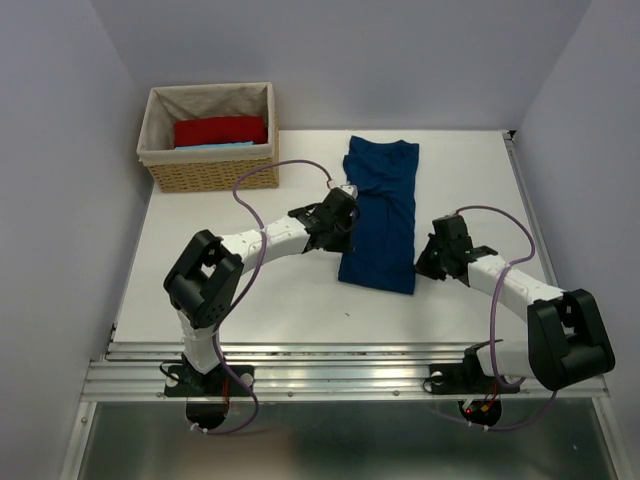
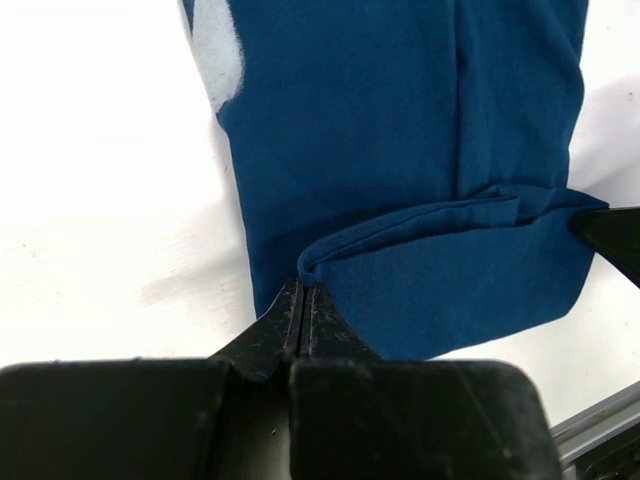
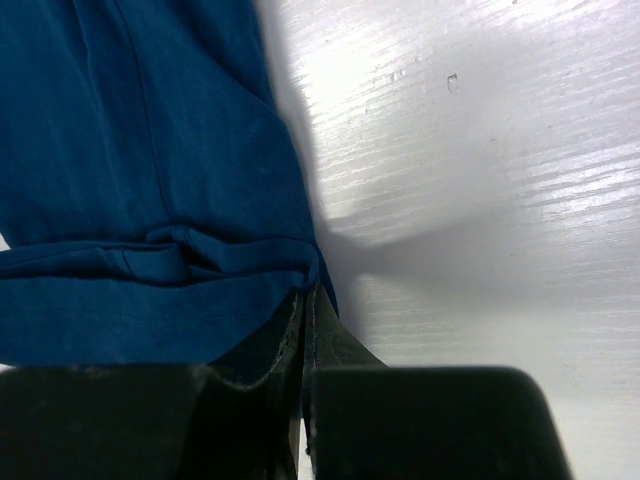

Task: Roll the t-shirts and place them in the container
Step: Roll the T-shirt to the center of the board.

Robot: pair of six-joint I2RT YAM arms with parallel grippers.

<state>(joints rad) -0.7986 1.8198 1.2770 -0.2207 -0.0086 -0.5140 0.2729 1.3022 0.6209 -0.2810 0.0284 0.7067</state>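
The navy t-shirt [image 1: 382, 215] lies folded into a long strip on the white table [image 1: 250, 290], collar at the far end. Its near part is turned over into a fold [image 2: 440, 270]. My left gripper [image 1: 347, 222] is at the strip's left edge, and the left wrist view shows it [image 2: 303, 287] shut on the left end of that fold. My right gripper [image 1: 420, 262] is at the strip's right edge, and the right wrist view shows it [image 3: 308, 292] shut on the fold's right end [image 3: 200, 260]. One right fingertip [image 2: 612, 238] shows in the left wrist view.
A wicker basket [image 1: 212, 172] with a cloth liner stands at the far left corner and holds a red shirt [image 1: 220, 130] on a light blue one. Grey walls close in the table on three sides. A metal rail [image 1: 350, 375] runs along the near edge.
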